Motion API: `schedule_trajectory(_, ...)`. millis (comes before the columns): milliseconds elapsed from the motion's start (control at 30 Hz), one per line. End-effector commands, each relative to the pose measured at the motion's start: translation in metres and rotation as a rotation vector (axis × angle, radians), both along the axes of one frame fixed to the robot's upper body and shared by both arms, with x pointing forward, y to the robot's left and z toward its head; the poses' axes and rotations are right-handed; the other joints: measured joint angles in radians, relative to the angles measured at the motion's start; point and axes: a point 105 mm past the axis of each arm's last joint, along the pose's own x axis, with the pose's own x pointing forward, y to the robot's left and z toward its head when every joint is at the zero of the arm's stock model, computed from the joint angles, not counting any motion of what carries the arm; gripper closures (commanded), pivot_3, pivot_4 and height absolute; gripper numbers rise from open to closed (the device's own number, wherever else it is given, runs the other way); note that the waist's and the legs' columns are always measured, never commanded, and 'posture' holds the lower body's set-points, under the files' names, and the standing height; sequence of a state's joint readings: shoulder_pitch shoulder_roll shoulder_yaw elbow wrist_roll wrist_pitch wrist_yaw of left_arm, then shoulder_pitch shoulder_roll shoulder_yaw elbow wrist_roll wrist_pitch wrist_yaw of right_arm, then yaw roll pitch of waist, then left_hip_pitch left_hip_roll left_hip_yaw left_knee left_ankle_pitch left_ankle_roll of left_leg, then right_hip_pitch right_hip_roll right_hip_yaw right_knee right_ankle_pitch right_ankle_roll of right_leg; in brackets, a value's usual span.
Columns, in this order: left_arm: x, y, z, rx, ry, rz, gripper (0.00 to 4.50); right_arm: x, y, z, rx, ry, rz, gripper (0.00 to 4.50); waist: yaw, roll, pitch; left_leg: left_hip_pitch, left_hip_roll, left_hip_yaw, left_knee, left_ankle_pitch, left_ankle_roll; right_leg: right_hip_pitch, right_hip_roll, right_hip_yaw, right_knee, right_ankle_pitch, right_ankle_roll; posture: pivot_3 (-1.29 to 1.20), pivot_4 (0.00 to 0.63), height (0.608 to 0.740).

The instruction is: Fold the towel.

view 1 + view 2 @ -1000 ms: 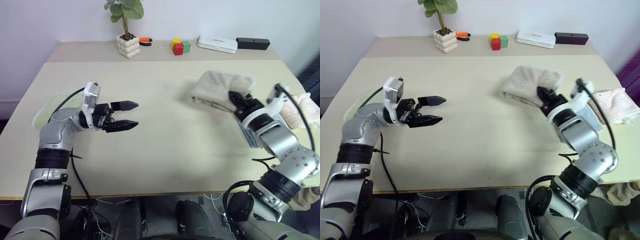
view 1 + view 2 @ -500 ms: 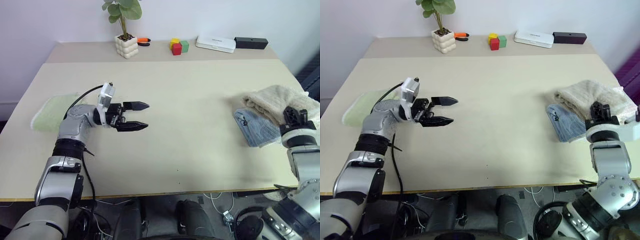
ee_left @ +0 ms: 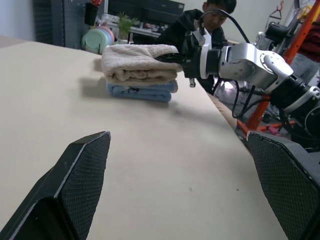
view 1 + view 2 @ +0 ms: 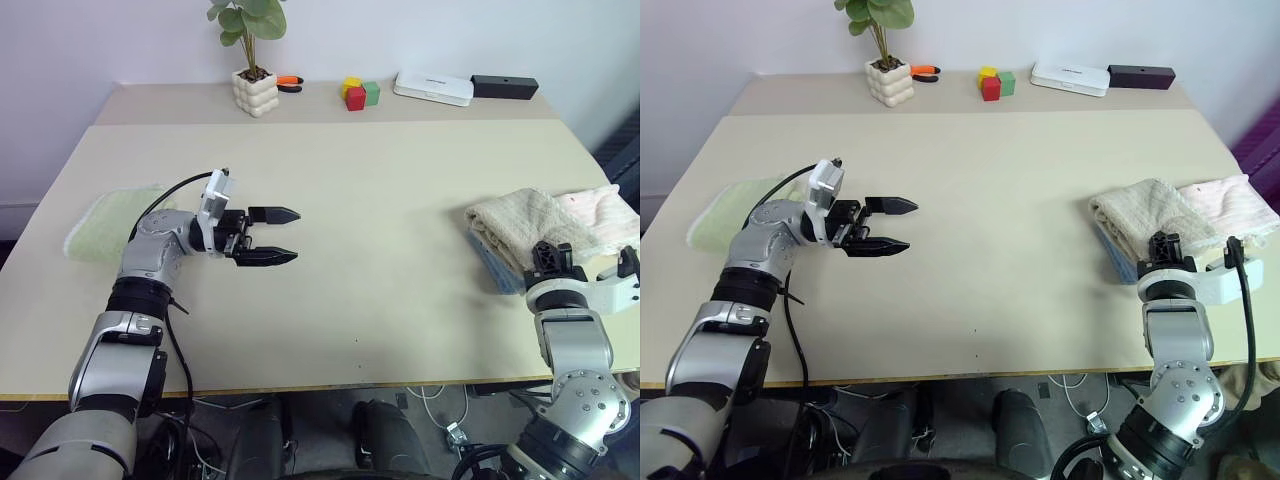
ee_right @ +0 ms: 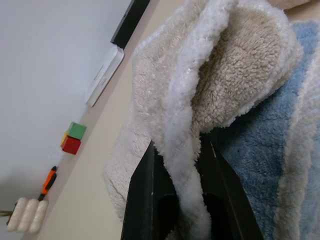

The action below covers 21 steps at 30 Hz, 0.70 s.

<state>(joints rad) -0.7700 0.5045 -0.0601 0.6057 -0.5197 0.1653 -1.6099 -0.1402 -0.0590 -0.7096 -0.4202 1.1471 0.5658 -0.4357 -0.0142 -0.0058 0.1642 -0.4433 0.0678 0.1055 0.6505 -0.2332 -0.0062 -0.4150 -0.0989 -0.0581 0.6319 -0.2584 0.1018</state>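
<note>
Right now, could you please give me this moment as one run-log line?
right gripper: shut on towel | towel: atop light blue towel | left gripper: open

Beige towel [image 4: 522, 222] folded atop a light blue towel [image 4: 489, 260], right gripper [image 4: 551, 259] beside.

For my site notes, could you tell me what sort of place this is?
Probably a robotics lab or office: a plain worktable, a seated person behind it, and orange equipment frames with cabling in the left wrist view.

Desk [image 4: 350, 260] carries four towels: one beige towel [image 4: 515, 218], one blue [image 4: 492, 262], one pink [image 4: 605, 212], one green [image 4: 105, 222]. One potted plant [image 4: 252, 60], two white-and-black boxes, three coloured blocks [image 4: 360, 93], one pair of pincers.
</note>
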Motion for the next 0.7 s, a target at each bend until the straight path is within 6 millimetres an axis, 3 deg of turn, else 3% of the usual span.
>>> schedule_trajectory(33,-0.002,0.004,0.01,0.0,-0.049,0.0,0.0,-0.003,-0.008,0.006,-0.034,-0.015,-0.045,4.45,0.0,0.0,0.0,0.0,0.0,0.0,0.0,0.0,0.0,0.0,0.0,0.0,0.0,0.0,0.0,0.0,0.15,0.735)
schedule_trajectory(267,-0.003,0.005,0.01,-0.005,-0.053,0.005,0.0,-0.004,-0.016,0.002,-0.081,0.027,-0.088,4.45,0.002,0.0,0.0,0.0,0.0,0.0,0.0,0.0,0.0,0.0,0.0,0.0,0.0,0.0,0.0,0.0,0.15,0.735)
schedule_trajectory(400,-0.003,0.003,0.009,-0.011,-0.049,0.005,0.0,-0.006,-0.019,0.003,-0.107,0.027,-0.082,2.98,0.001,0.0,0.0,0.0,0.0,0.0,0.0,0.0,0.0,0.0,0.0,0.0,0.0,0.0,0.0,0.0,0.15,0.735)
schedule_trajectory(600,-0.004,-0.001,0.008,-0.022,-0.041,-0.004,0.0,-0.016,-0.034,0.012,-0.225,0.066,-0.15,0.02,0.002,0.0,0.0,0.0,0.0,0.0,0.001,0.0,0.0,0.0,0.0,0.0,0.0,0.0,0.0,0.0,0.15,0.735)
schedule_trajectory(700,-0.004,-0.005,0.008,-0.031,-0.038,-0.013,0.0,-0.026,-0.04,0.011,-0.343,0.155,-0.229,0.02,0.003,0.0,0.0,0.0,0.0,0.0,0.001,0.0,0.0,0.001,0.0,0.0,0.0,0.0,0.0,0.0,0.15,0.735)
